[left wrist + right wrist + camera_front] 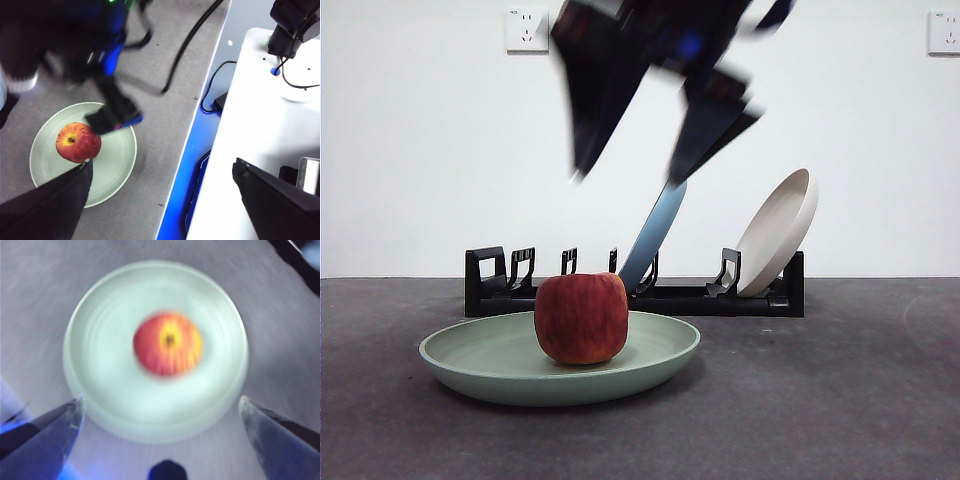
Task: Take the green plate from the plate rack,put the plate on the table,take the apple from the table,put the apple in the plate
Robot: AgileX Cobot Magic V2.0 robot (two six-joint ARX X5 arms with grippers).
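Front view: you see one red apple [581,318] sitting in one round pale-green plate [500,368] on the dark grey surface [840,400], before the black rack [730,298] holding two plates. Left wrist view: your left hand [162,200] is spread, empty. Right wrist view: your right hand [160,437] hangs spread above the apple.

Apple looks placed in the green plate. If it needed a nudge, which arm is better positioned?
Right, probably. The right gripper hangs open directly above the apple in the green plate, while the left gripper sits off toward the table's edge.

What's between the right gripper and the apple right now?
Nothing: the right gripper hangs open above the apple on the green plate; the right wrist view shows it.
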